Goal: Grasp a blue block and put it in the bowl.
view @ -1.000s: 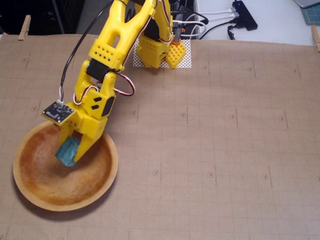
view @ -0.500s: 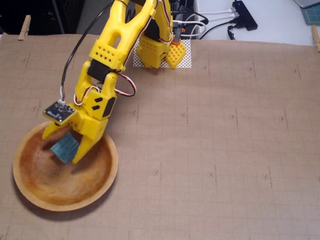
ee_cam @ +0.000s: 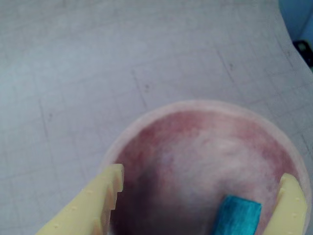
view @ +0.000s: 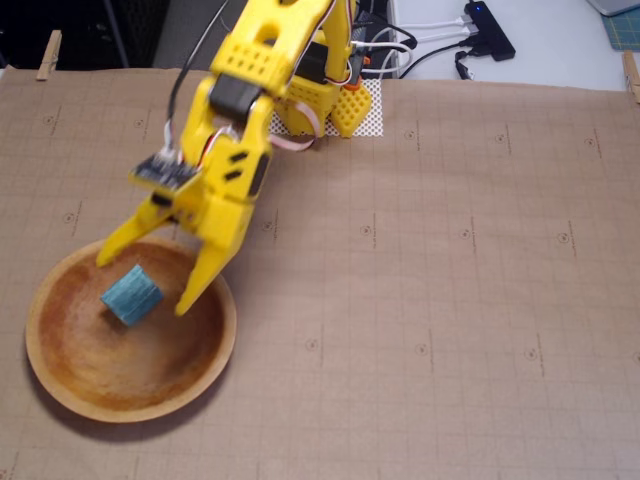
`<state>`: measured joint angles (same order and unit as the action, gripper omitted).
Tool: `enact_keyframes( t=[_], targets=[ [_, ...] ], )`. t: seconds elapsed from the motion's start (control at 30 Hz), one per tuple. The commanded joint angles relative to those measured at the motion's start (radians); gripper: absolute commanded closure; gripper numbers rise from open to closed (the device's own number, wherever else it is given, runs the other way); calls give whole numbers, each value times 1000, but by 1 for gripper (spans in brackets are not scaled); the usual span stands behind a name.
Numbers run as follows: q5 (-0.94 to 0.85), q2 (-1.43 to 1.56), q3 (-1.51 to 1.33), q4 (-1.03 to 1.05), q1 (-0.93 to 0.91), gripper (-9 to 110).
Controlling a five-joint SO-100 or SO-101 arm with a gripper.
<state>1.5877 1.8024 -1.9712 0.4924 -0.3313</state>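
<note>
The blue block (view: 131,295) lies loose inside the wooden bowl (view: 60,385), in its upper left part in the fixed view. My yellow gripper (view: 148,278) hangs open above the bowl's upper rim, its two fingers spread wide to either side of the block and not touching it. In the wrist view the block (ee_cam: 238,216) rests on the bowl's floor (ee_cam: 195,161) near the right finger (ee_cam: 292,205), while the left finger (ee_cam: 93,205) is well apart from it. Nothing is held.
Brown gridded paper (view: 450,280) covers the table. The arm's base stands on a white mesh mat (view: 368,122) at the back. Cables and a black hub (view: 490,30) lie beyond the paper's far edge. Clothespins (view: 48,55) clip the paper's corners.
The gripper opened and let go of the blue block, which dropped into the bowl. The gripper has since lifted nearly straight up.
</note>
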Motion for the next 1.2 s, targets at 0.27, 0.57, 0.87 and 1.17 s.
enact_keyframes(
  t=[0.27,0.57,0.87,1.17],
  targets=[
    [12,259,150,298,262,62],
    [11,295,75,301,459,82],
    [-6,460,-101,391,474,106],
    [-8,588,-296,410,472,105]
  ],
)
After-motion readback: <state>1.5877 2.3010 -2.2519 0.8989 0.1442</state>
